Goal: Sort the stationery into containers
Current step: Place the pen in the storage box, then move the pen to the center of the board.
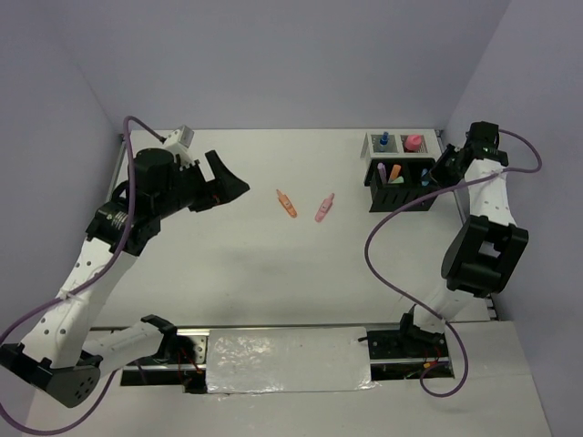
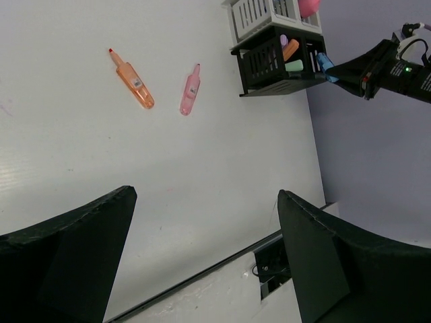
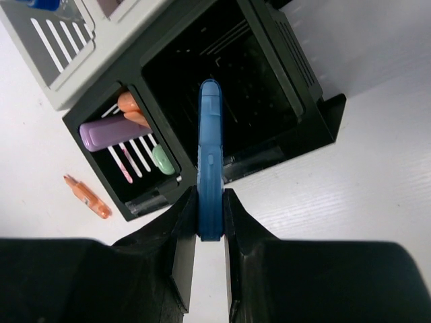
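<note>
My right gripper (image 3: 210, 202) is shut on a blue marker (image 3: 210, 155), which points out over the larger compartment of the black slatted organiser (image 3: 306, 81). The smaller compartment holds a purple marker (image 3: 108, 131), an orange one (image 3: 131, 108) and a green one (image 3: 163, 160). Behind the organiser stands the white mesh tray (image 1: 375, 146) with a blue-capped bottle (image 1: 385, 139) and a pink item (image 1: 414, 142). An orange marker (image 1: 287, 204) and a pink marker (image 1: 324, 208) lie loose mid-table. My left gripper (image 1: 228, 182) hovers open to their left, holding nothing.
Grey walls close in the table on the left, back and right. The organiser (image 1: 401, 187) sits close to the right wall, next to my right arm (image 1: 483, 246). A silver-taped strip (image 1: 287, 362) runs along the near edge between the arm bases.
</note>
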